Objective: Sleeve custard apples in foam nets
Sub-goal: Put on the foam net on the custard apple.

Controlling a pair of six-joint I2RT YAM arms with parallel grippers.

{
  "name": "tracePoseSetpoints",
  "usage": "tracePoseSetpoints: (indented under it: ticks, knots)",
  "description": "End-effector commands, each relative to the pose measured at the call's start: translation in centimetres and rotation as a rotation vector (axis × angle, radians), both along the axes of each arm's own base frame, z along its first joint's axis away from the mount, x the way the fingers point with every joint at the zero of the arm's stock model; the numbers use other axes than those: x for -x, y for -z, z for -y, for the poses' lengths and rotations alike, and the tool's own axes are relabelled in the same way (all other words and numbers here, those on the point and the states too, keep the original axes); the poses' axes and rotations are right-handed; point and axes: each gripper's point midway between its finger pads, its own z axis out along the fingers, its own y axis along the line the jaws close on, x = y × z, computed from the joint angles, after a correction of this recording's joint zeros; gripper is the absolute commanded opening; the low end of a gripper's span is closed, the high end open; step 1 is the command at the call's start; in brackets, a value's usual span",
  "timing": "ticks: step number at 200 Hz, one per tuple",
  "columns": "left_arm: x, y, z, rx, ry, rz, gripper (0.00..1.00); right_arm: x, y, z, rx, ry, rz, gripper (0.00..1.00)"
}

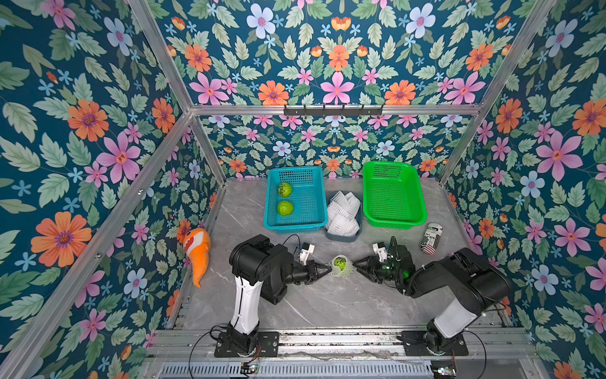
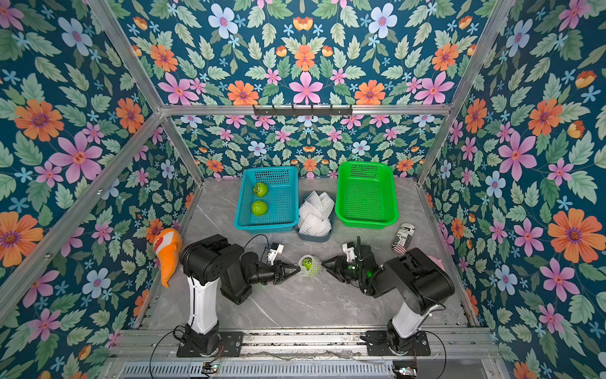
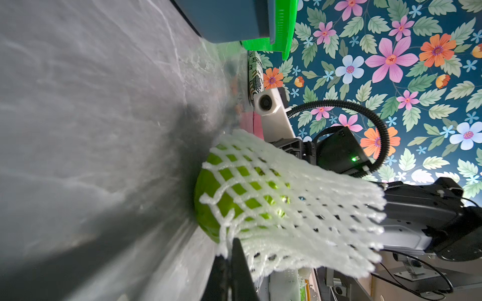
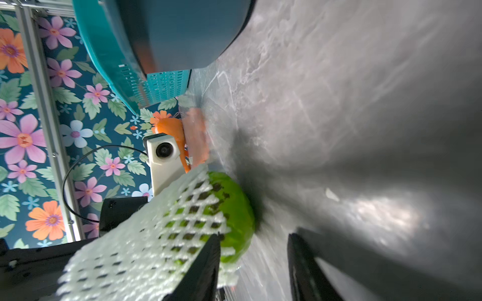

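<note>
Item, table [image 1: 295,305] centre: one custard apple [image 1: 340,263] resting on the marble top, with a foam net [image 1: 348,269] drawn over most of it and its table side bare in the wrist views. My left gripper [image 1: 329,269] is clamped on the net's rim, I judge as an anchor. My right gripper [image 1: 356,262] has its jaws apart, one finger against the net, gripping nothing; it looks poised to take the opposite rim. Stock: bare custard apples [image 1: 285,208], two, in the teal basket [image 1: 296,226]; spare nets [image 1: 342,213] in the grey tub [image 1: 344,237]. The green basket [image 1: 393,224] holds nothing, presumably kept for sleeved fruit.
</note>
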Motion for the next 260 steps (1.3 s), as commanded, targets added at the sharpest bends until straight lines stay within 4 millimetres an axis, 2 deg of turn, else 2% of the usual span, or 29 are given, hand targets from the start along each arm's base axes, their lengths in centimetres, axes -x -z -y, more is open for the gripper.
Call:
tracePoseSetpoints:
  ticks: [1,48,104,134,177,219,241,260]
  knots:
    - [0.1,0.6,-0.1,-0.018,0.002,-0.008,0.0,-1.2,-2.2,-0.4,-0.112,0.049,0.077,0.45]
    - [0.2,0.7,0.0,-0.017,0.004,-0.013,0.0,-0.6,-0.9,0.0,-0.12,0.079,0.055,0.43]
    - [0.2,0.7,0.0,-0.014,0.005,-0.015,0.0,-1.0,-2.2,0.4,-0.147,0.1,0.073,0.48]
    - [0.2,0.8,0.0,-0.016,0.004,-0.017,0.0,-0.8,-2.8,-0.3,-0.167,0.058,0.085,0.47]
    - [0.2,0.6,0.0,-0.011,0.004,-0.015,0.0,-0.3,-2.2,-1.5,-0.163,0.014,0.067,0.47]
    - [0.3,0.6,0.0,-0.011,0.004,-0.016,0.0,-0.3,-2.3,-1.3,-0.157,0.033,0.075,0.4]
    - [0.3,0.6,0.0,-0.011,0.007,-0.016,0.0,-0.5,-2.3,-1.3,-0.156,0.036,0.078,0.25]
    - [0.4,0.6,0.1,-0.009,0.008,-0.018,0.0,-0.6,-2.4,-1.3,-0.159,0.034,0.082,0.16]
